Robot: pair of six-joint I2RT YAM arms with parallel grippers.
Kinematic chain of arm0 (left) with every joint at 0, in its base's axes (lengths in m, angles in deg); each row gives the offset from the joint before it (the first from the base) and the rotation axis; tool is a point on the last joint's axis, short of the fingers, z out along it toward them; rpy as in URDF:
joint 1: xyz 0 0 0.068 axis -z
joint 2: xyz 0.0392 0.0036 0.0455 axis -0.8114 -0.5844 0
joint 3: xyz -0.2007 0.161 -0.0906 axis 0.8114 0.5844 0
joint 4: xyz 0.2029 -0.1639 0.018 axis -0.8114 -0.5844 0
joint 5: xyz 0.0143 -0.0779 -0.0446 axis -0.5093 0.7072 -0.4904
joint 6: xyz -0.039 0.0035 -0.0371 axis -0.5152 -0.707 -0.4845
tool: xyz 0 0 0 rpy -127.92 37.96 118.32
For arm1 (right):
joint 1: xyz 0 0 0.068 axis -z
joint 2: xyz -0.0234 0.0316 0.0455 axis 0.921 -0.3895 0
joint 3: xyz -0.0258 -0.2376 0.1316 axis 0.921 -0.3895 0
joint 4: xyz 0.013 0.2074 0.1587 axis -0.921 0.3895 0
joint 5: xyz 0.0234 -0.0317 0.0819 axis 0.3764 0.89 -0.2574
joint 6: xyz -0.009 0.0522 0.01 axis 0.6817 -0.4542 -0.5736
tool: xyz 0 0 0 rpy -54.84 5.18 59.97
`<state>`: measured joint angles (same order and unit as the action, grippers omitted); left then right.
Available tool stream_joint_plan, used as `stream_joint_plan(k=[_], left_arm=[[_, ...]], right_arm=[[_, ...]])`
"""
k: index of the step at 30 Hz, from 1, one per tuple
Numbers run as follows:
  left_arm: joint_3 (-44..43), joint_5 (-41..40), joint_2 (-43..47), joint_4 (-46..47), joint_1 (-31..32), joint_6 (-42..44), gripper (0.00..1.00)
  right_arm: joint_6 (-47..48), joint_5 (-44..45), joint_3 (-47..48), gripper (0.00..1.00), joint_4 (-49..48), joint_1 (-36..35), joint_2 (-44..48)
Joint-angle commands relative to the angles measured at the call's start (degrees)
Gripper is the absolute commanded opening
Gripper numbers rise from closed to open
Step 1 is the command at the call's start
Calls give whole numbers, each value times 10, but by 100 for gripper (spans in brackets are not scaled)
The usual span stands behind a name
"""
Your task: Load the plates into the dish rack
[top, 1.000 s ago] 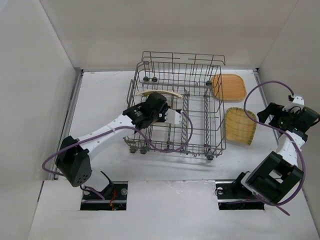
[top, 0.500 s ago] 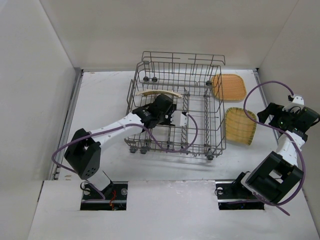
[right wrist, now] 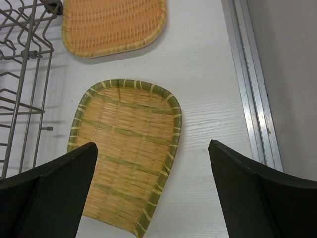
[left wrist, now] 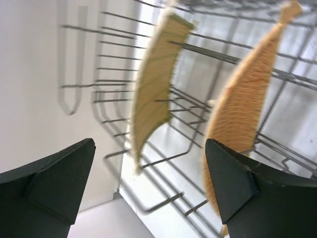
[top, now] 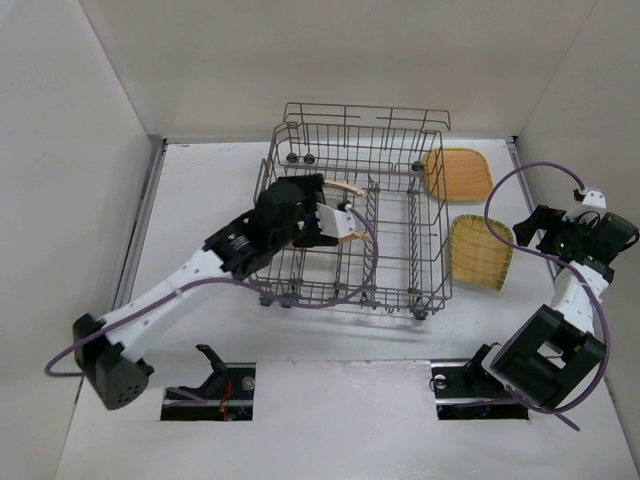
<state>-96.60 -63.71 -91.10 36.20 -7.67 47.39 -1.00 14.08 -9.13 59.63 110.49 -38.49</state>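
Observation:
The grey wire dish rack [top: 362,128] stands mid-table. Two plates stand edge-on between its tines: a paler one [left wrist: 153,84] and an orange one [left wrist: 247,94], the latter seen from above as a sliver [top: 352,237]. My left gripper [top: 343,222] is above the rack, open [left wrist: 148,168], with nothing between its fingers and the orange plate beside its right finger. Two more plates lie flat on the table right of the rack: an orange one [top: 457,173] and a green-rimmed one [top: 480,250]. My right gripper [top: 528,230] hovers open [right wrist: 152,148] to the right of the green-rimmed plate [right wrist: 126,153].
The rack's right wall [right wrist: 25,74] is close to both flat plates, the orange one [right wrist: 114,25] nearly touching it. A metal rail [right wrist: 250,89] runs along the table's right edge. White walls close in the left, back and right sides.
My left gripper has gone from shut to open, letting go of the orange plate, which now stands in the rack. The left arm has swung its elbow out to the left. The right arm is still.

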Motion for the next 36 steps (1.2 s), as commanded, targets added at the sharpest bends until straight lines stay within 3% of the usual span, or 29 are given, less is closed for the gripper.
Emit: stream_joint_plan(k=[1,6,8,11,18,21,27,36], left_arm=[[-16,-5,73,31,-29,-65,97],[-21,-3,130,101,-134,-179,100],[-23,1,133,101,-189,-238,100],[-21,7,129,78,-216,-281,99],[-31,53,136,-8,-181,-340,43],[-42,91,132,-53,-158,-359,27],[-55,155,93,-87,-151,-377,15],[-97,242,-12,-121,-206,-386,13]], right_arm=[[11,-18,-3,100,-24,-2,14],[11,-16,-8,100,-27,-5,20],[12,-14,-10,100,-28,-8,22],[14,-9,-10,100,-27,-11,21],[16,-7,-6,100,-24,-13,16],[16,-6,-10,100,-26,-13,22],[16,-6,-12,100,-28,-13,23],[14,-4,-11,100,-27,-14,21]])
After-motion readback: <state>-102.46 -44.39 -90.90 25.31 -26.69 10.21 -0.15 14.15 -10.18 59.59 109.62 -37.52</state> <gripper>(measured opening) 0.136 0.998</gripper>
